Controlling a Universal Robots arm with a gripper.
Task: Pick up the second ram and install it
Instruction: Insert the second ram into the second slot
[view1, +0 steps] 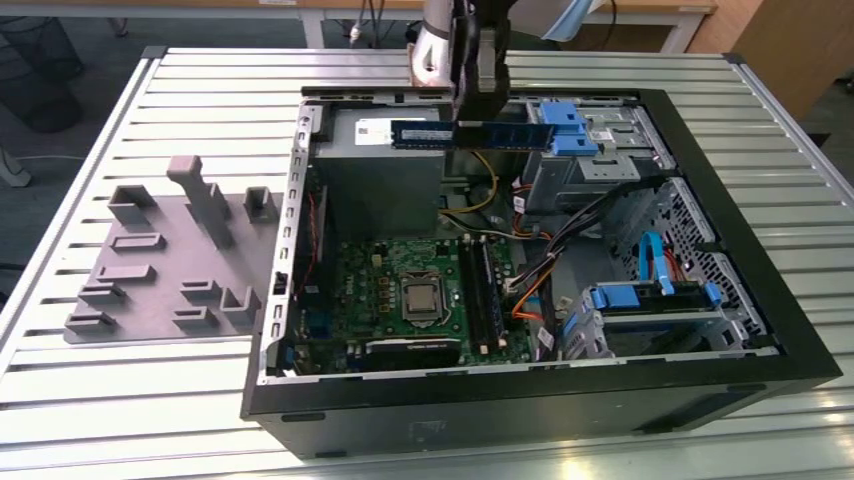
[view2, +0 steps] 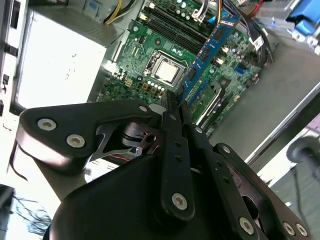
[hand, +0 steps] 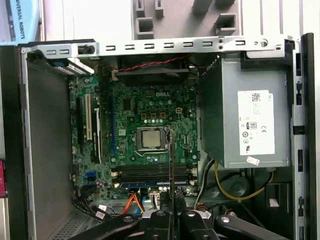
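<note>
Bright, even light from overhead. Table slats read pale, small glare spots on the near edge. Computer case walls throw soft shade over its inside. In the second wrist view the power supply washes out white; the black gripper carries dull highlights.

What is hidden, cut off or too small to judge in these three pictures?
1) Exterior view: the gripper covers the middle of the second ram, so the grip itself is hidden.
2) First wrist view: the second ram is seen edge-on, so its faces are hidden.
3) Second wrist view: the gripper's body hides the gripped part of the second ram.
4) First wrist view: the memory slots are too small to tell whether one is filled.
</note>
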